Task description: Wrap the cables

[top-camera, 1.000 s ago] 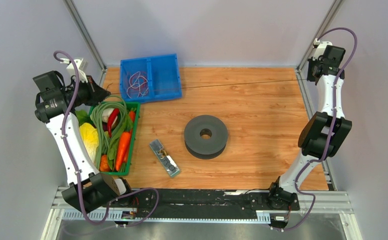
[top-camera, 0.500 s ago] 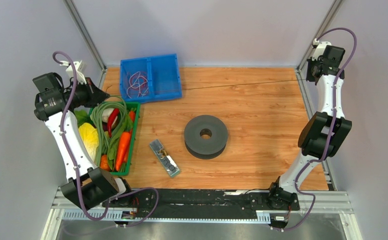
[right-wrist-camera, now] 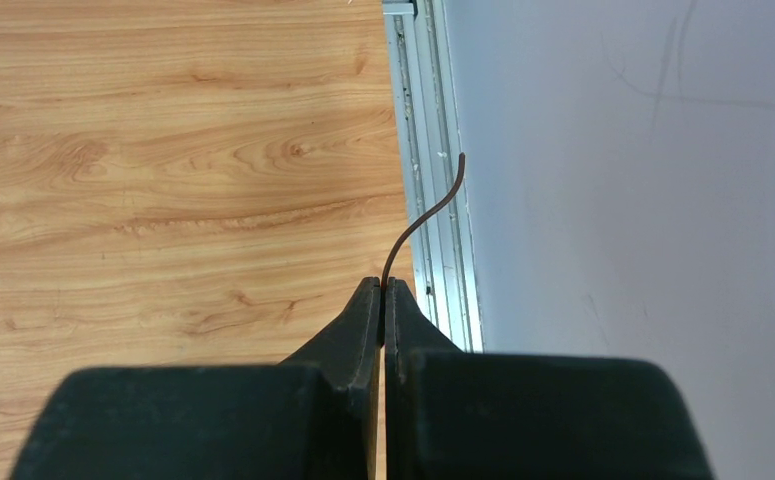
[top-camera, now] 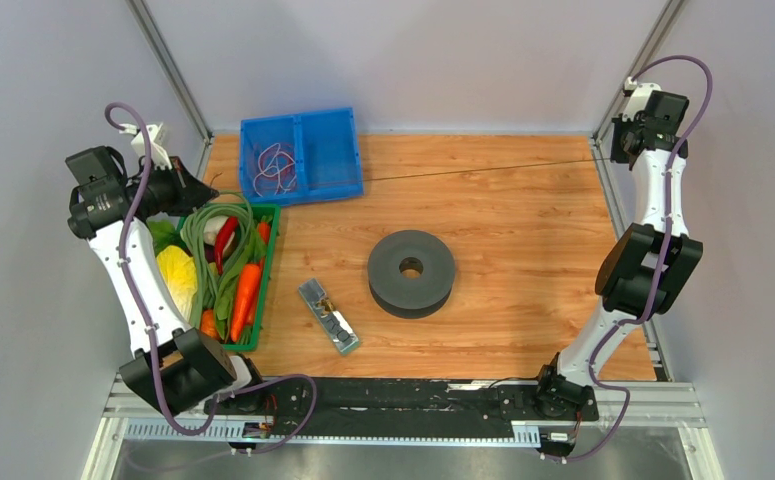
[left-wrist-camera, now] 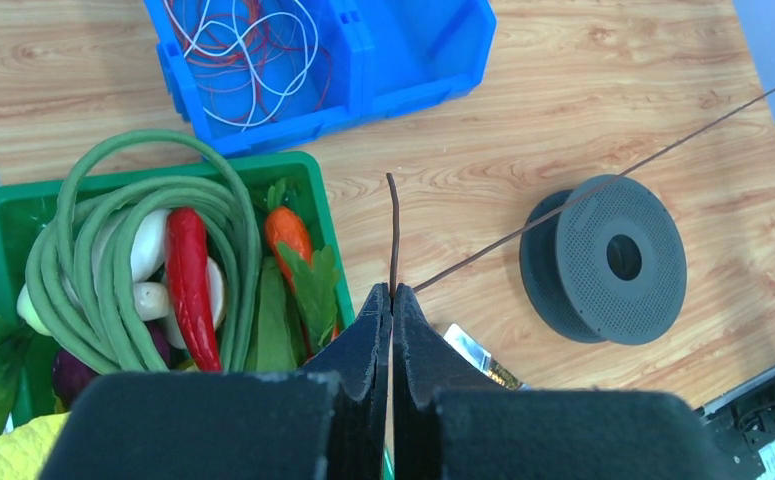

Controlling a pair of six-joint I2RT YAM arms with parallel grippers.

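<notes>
The cable (top-camera: 463, 170) is a very thin dark brown wire stretched taut above the table from far left to far right. My left gripper (top-camera: 206, 184) is shut on its left end; in the left wrist view the gripper (left-wrist-camera: 392, 290) pinches the cable (left-wrist-camera: 394, 225), a short tail pointing up and the long run (left-wrist-camera: 603, 180) going right. My right gripper (top-camera: 618, 150) is shut on the right end; in the right wrist view the gripper (right-wrist-camera: 383, 283) holds a curved cable tail (right-wrist-camera: 428, 215). A dark grey spool (top-camera: 411, 272) lies flat mid-table, also seen in the left wrist view (left-wrist-camera: 603, 258).
A blue bin (top-camera: 348, 150) with red and white wires stands at the back left. A green tray (top-camera: 269, 270) of vegetables, with coiled long green beans, sits at the left. A small clear case of small parts lies left of the spool. A metal rail (right-wrist-camera: 433, 200) edges the table's right side.
The left arm has shifted slightly left and down, keeping the cable taut. The right arm has barely moved.
</notes>
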